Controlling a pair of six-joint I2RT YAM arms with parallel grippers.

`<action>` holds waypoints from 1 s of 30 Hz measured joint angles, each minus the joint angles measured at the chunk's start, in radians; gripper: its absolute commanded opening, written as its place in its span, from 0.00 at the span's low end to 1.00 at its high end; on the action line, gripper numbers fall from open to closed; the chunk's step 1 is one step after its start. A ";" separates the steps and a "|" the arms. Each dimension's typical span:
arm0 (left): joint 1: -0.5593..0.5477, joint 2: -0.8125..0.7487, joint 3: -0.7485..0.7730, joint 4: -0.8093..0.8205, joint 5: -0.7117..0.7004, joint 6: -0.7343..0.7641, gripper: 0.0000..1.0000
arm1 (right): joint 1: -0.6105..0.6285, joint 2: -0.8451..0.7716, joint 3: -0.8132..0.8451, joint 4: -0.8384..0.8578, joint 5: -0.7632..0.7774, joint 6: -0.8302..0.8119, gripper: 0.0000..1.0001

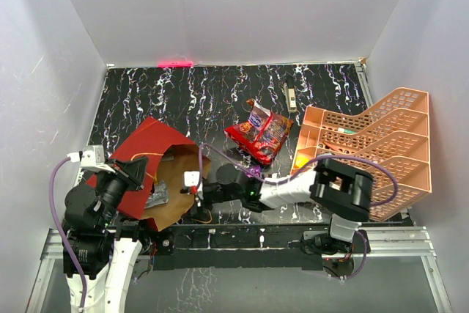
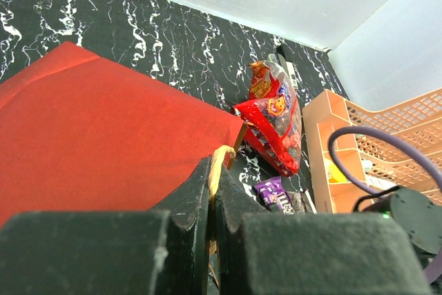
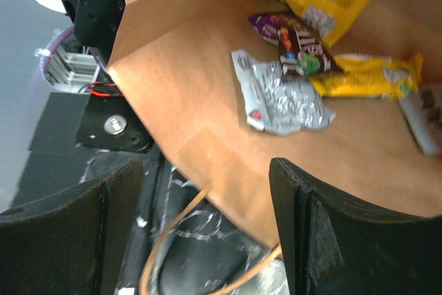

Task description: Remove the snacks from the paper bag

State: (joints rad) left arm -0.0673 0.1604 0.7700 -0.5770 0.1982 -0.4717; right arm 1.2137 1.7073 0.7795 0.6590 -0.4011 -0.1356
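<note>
While the left gripper (image 2: 211, 191) pinched the paper bag's (image 2: 103, 122) handle (image 2: 221, 153), the right gripper's (image 3: 207, 198) spread jaws looked liable to catch the loose cord (image 3: 173, 220) between them, not the snacks (image 3: 297, 53) beyond.

Top camera is looking down from behind; left wrist is skimming close over the large red paper bag (image 2: 103, 122), right wrist peering inside it, all sharing it

Nothing reads cleanly from my station. The brown packet (image 3: 298, 50) inside the paper bag (image 3: 207, 101) carries white letters, too blurred to read. The purple packet (image 2: 276, 195), at six o'clock from the red chip bag (image 2: 275, 117), shows white lettering I cannot decipher.
</note>
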 measured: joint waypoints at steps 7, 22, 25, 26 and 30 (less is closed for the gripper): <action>0.000 -0.004 0.000 0.000 -0.001 0.000 0.00 | 0.008 0.192 0.159 -0.019 -0.045 -0.251 0.76; -0.010 -0.007 0.000 0.000 -0.003 0.000 0.00 | 0.027 0.469 0.381 0.017 0.092 -0.458 0.45; -0.010 -0.006 0.000 0.000 -0.004 0.000 0.00 | 0.032 0.502 0.394 0.063 0.144 -0.465 0.27; -0.010 -0.006 0.000 0.000 -0.005 0.000 0.00 | 0.032 0.507 0.394 0.069 0.158 -0.465 0.21; -0.010 -0.006 0.000 0.000 -0.008 -0.001 0.00 | 0.032 0.508 0.389 0.090 0.208 -0.460 0.07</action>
State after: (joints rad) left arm -0.0772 0.1539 0.7700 -0.5770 0.1902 -0.4725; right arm 1.2457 2.2150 1.1683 0.7486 -0.1932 -0.5953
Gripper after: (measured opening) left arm 0.007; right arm 0.134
